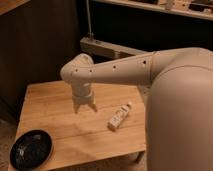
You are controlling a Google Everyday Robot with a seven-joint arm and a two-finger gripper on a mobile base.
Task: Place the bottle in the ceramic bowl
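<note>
The whitish bottle point(119, 116) lies on its side on the wooden table point(60, 100), right of centre, its cap pointing up and to the right. The black ceramic bowl point(31, 148) sits at the table's front left corner and holds nothing. My gripper point(84, 107) hangs from the white arm over the middle of the table, its fingers pointing down and spread apart with nothing between them. It is a short way left of the bottle and well up and right of the bowl.
The robot's large white body point(180, 115) fills the right side and covers the table's right edge. A dark wall and a metal shelf frame point(107, 47) stand behind the table.
</note>
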